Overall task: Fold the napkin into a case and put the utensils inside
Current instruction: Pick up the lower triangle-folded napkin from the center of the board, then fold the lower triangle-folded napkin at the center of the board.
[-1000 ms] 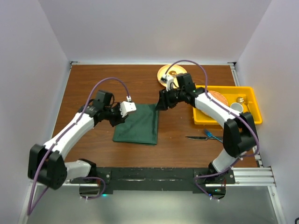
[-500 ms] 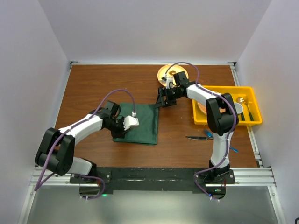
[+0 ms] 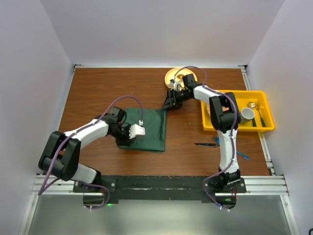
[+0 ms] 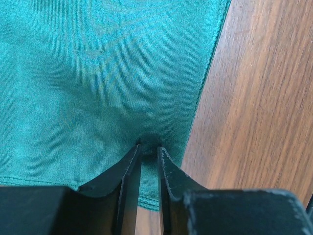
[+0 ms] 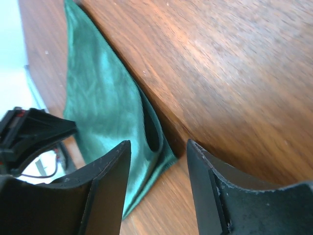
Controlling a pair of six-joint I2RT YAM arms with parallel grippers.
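White cup (image 3: pixel 247 113) and perhaps cutlery (image 3: pixel 261 117) held in yellow bin (image 3: pixel 244 93), green napkin (image 3: pixel 146 128) folded flat, under left gripper (image 4: pixel 148 146), right gripper (image 5: pixel 157 144) parted.

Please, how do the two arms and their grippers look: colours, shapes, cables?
Left arm and right arm: white links, black joints. A purple cable loops along each. Left gripper and right gripper: two black, tapering fingers, lightly scratched.
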